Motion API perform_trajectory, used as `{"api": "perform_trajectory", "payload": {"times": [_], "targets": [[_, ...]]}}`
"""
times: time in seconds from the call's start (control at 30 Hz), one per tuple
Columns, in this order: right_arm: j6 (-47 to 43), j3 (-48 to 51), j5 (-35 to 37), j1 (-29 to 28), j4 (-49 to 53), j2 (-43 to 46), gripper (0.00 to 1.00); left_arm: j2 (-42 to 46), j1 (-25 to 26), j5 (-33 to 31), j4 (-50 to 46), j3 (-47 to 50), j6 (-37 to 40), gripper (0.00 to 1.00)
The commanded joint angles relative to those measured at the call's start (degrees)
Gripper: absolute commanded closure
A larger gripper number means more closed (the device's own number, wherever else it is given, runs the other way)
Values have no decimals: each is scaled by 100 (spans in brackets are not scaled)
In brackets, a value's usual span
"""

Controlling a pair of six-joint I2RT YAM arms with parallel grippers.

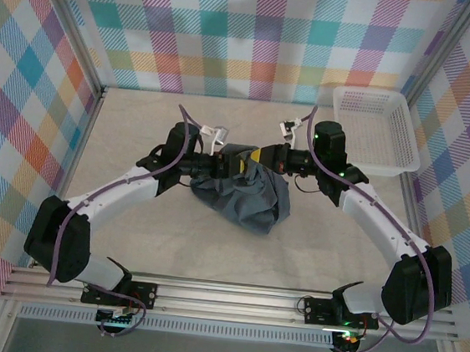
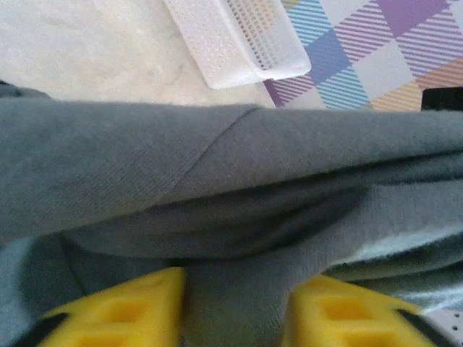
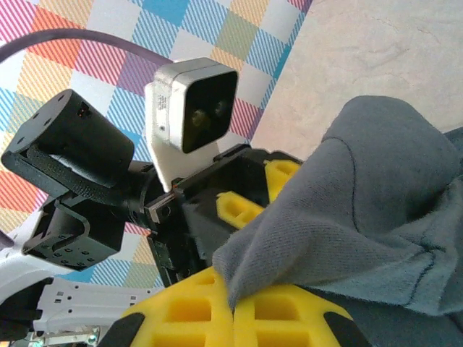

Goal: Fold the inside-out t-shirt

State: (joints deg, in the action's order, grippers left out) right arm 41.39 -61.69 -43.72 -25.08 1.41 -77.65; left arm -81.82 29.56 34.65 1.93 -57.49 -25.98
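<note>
The inside-out t-shirt [image 1: 245, 196] is a bunched dark slate-grey heap at mid-table, its top lifted between the two grippers. My left gripper [image 1: 232, 166] meets it from the left. In the left wrist view a thick fold of the t-shirt [image 2: 217, 159] fills the gap between the yellow fingers [image 2: 123, 311], and the left gripper [image 2: 235, 307] is closing on it. My right gripper [image 1: 264, 156] comes in from the right. Its yellow pads [image 3: 181, 318] press together on an edge of the t-shirt [image 3: 362, 210], with the right gripper [image 3: 233, 303] shut on it. The left gripper's fingers [image 3: 246, 206] sit just beyond.
A white mesh basket [image 1: 374, 132] stands at the back right of the table, also seen as the basket [image 2: 239, 36] in the left wrist view. Checked cloth walls enclose the table on three sides. Bare tabletop [image 1: 126, 249] lies in front of the shirt.
</note>
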Motion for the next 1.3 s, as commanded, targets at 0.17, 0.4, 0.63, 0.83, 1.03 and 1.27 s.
{"api": "perform_trajectory", "payload": {"times": [0.17,0.4,0.63,0.83,1.03,1.27], "targets": [[-1396,-185,379,533,1002,-644,99,772,23,454,-167,-698,-1382,100],[-2019,-440,344,926,1670,-723,80,549,-3,480,-1737,-1651,-1940,100],[-2433,1242,2844,-310,163,1319,72,402,-3,436,-1879,-1795,-1952,100],[-3528,1383,4004,-904,-1195,929,53,398,-3,455,-1975,-1865,-1889,100],[-4186,737,3529,-1051,-1315,-137,47,443,-3,316,-2099,-1952,-1877,100],[-4237,393,3348,-1051,-1043,-410,87,420,-45,153,-2206,-1928,-1920,100]]}}
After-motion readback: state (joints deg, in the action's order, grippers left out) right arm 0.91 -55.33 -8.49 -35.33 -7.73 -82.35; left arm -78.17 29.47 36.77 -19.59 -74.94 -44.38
